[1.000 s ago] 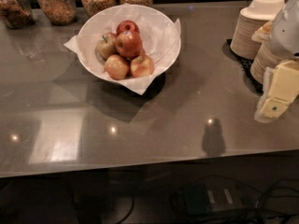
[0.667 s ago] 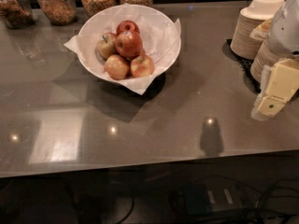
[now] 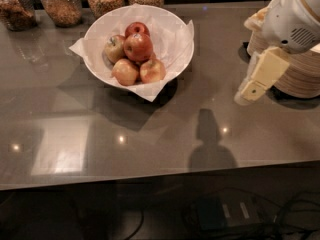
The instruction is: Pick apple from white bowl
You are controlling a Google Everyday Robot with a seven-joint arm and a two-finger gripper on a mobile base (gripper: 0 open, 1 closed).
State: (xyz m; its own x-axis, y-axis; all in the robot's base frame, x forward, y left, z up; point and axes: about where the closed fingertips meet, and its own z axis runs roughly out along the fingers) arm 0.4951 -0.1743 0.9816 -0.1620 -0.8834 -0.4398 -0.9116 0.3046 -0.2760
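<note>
Apple sits on top of the heap in the white bowl, upper centre-left, on the worktop. It looks clear for a grab from above. Tool hangs at right, in front of the stacked beige bowls, well apart from the fruit. Its state: open. Vs 0.7 s ago, tool has shifted left and up-frame toward the bowl; apples unmoved.

Grey counter under white bowl, jars, stacked bowls (end effector above, right)
</note>
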